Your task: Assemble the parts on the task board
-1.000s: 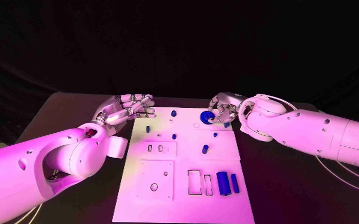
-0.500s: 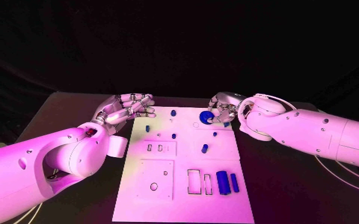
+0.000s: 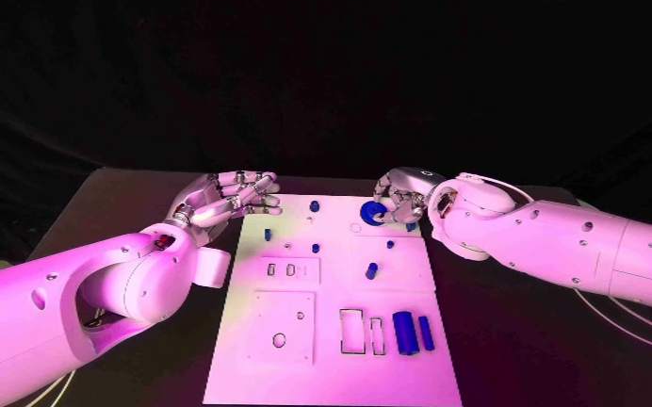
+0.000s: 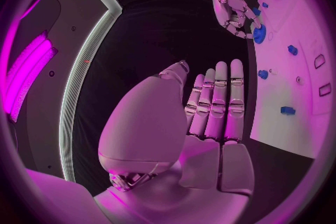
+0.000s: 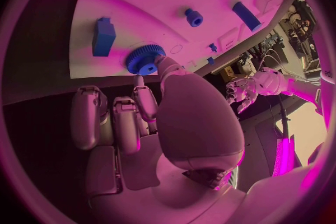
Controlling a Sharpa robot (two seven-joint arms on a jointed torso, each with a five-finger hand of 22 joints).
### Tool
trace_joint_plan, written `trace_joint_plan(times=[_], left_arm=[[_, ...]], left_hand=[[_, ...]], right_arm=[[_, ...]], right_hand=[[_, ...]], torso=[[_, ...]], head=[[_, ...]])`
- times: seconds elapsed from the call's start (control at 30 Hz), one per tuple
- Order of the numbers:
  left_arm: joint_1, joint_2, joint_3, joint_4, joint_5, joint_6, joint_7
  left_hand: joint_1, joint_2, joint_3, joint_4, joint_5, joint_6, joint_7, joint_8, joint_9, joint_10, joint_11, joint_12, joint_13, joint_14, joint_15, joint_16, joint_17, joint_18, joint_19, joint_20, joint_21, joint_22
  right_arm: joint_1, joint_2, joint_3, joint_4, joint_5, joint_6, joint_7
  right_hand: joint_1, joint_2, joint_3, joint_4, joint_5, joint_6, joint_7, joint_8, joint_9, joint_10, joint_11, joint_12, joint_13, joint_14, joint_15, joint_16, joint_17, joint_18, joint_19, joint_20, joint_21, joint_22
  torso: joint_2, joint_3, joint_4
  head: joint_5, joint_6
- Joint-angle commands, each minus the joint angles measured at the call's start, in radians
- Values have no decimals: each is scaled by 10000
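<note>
Head view: the right hand [image 3: 402, 203] hangs over the far right part of the board [image 3: 340, 350], fingers pinching a round blue gear [image 3: 372, 214] at the board's far edge. The right wrist view shows the toothed gear [image 5: 145, 60] against the thumb tip, low over the white surface, next to a blue block [image 5: 103, 36] standing on the board; whether it already touches the board I cannot tell. The step in hand looks like placing the gear at its spot on the far side — the next move likely calls for lining it up squarely over its seat and lowering it without tilting, then letting go. The left hand [image 3: 228, 198] hovers just off the board's far left corner, holding nothing; in its wrist view the fingers [image 4: 218, 102] lie straight and side by side. Other blue parts stand or lie further down the board — two cylinders [image 3: 413, 333] near its close right end. No brand, label or writing can be read anywhere.
</note>
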Motion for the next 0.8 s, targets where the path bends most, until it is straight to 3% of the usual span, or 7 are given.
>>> trace_joint_plan(times=[0.03, 0.8], left_arm=[[21, 10, 8, 11, 21, 186, 40], [21, -8, 8, 13, 21, 292, -63]], left_hand=[[-70, 1, 58, 28, -33, -43, 95, -53, -10, 21, 66, -68, -3, -8, 16, 63, 8, 124, 68, -19, 52, 9], [-57, 2, 78, 22, -33, -48, 97, -55, -11, 16, 68, -78, -4, -16, 16, 65, 18, 123, 61, -22, 65, 16]], right_arm=[[-11, 7, -2, 50, -620, -309, -24], [-39, 136, -4, -99, -568, 664, -23]], right_hand=[[52, -73, 7, -3, 17, -52, 32, -49, -20, -60, 22, -1, -40, 895, 22, 53, 1925, -140, 75, -26, 72, 307], [58, -75, 7, 13, -39, -227, 79, -166, -76, -324, 62, -236, -310, 891, 55, 54, 1923, -123, 17, -5, 6, 248]], torso=[[1, -7, 5], [11, 2, 6]], head=[[-4, -4], [39, -81]])
